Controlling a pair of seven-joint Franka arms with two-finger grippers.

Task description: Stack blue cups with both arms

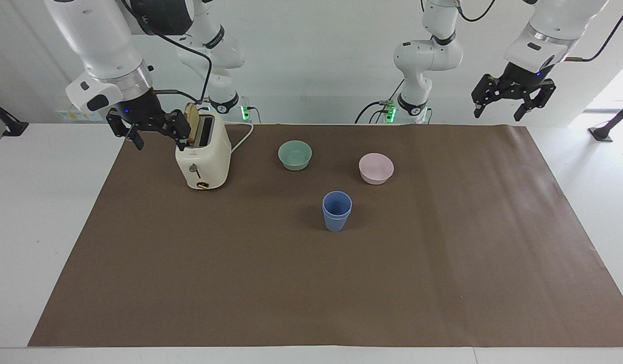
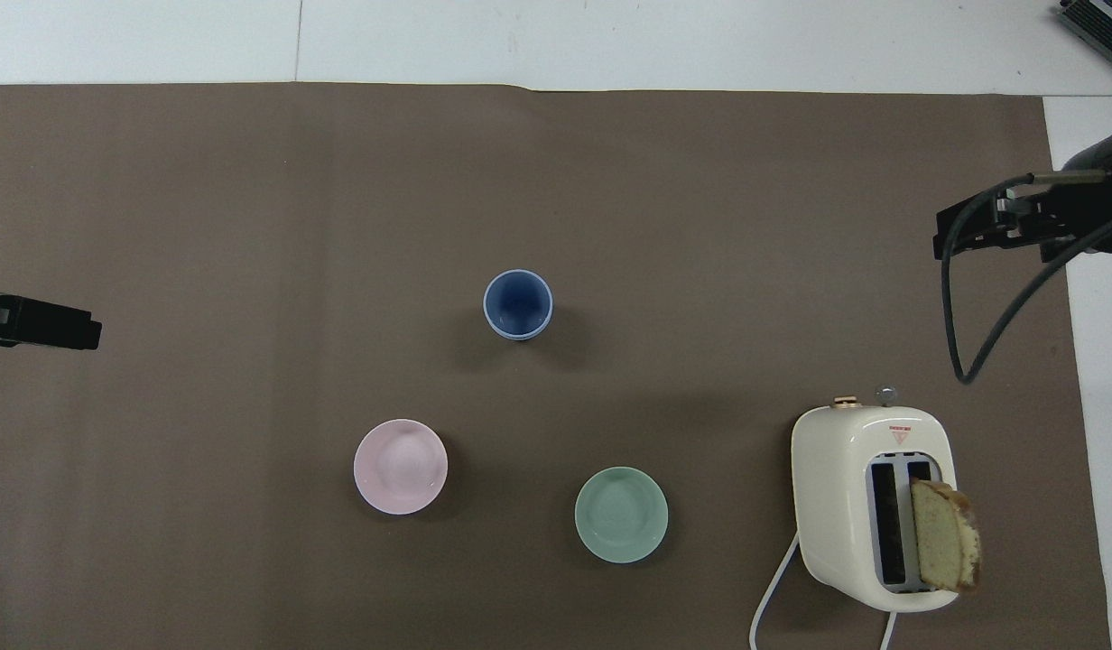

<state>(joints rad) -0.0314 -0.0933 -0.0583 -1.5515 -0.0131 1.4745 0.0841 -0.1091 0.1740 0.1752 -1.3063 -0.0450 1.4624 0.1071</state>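
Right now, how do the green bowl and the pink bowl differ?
The green bowl is mint; the pink bowl is pale pink. The green one sits nearer the toaster, toward the right arm's end; the pink one sits toward the left arm's end, slightly farther from the robots. Both stand upright and empty on the brown mat.

White wall point(image 1: 311, 60), white table point(image 1: 38, 227), brown mat point(image 1: 311, 283)
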